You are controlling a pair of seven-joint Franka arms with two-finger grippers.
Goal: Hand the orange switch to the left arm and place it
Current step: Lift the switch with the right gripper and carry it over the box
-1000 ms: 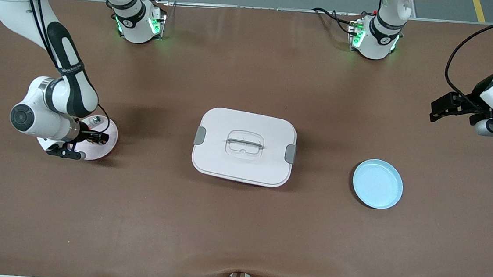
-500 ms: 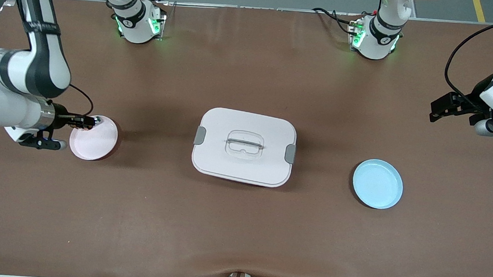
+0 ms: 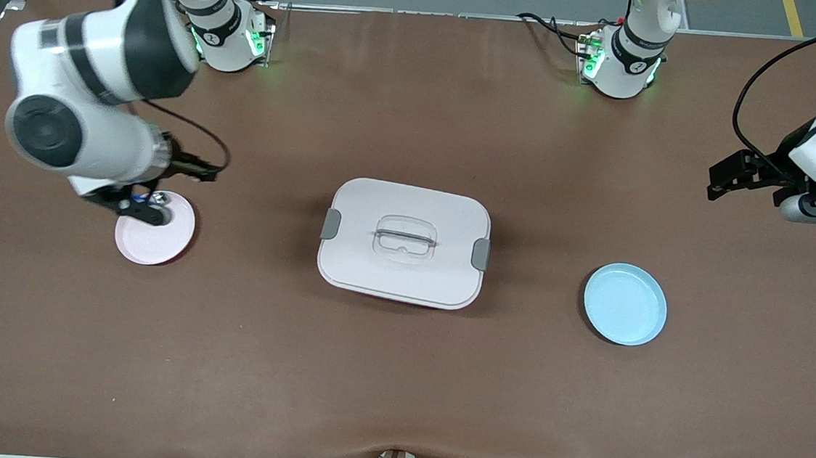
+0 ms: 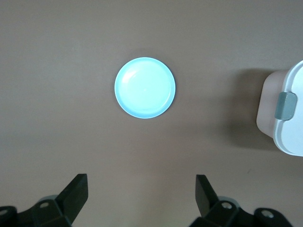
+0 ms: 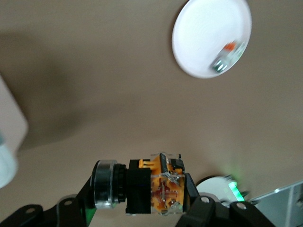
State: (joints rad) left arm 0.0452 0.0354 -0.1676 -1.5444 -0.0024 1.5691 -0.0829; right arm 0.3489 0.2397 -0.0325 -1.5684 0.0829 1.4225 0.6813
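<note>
Brown table [image 3: 396,374]: white box [image 3: 404,242] centre, 2 plates apart.

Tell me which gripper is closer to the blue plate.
Left. The left gripper hangs over bare table at the left arm's end, near the blue plate. The right gripper, holding the orange switch, is by the pink plate.

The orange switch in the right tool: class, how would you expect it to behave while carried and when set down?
The orange switch looks stiff, a hard moulded body, so it probably won't flex in the right tool. It is small, so likely light. Its round capped end suggests it might roll if laid on its side; the blocky orange end should resist that.
</note>
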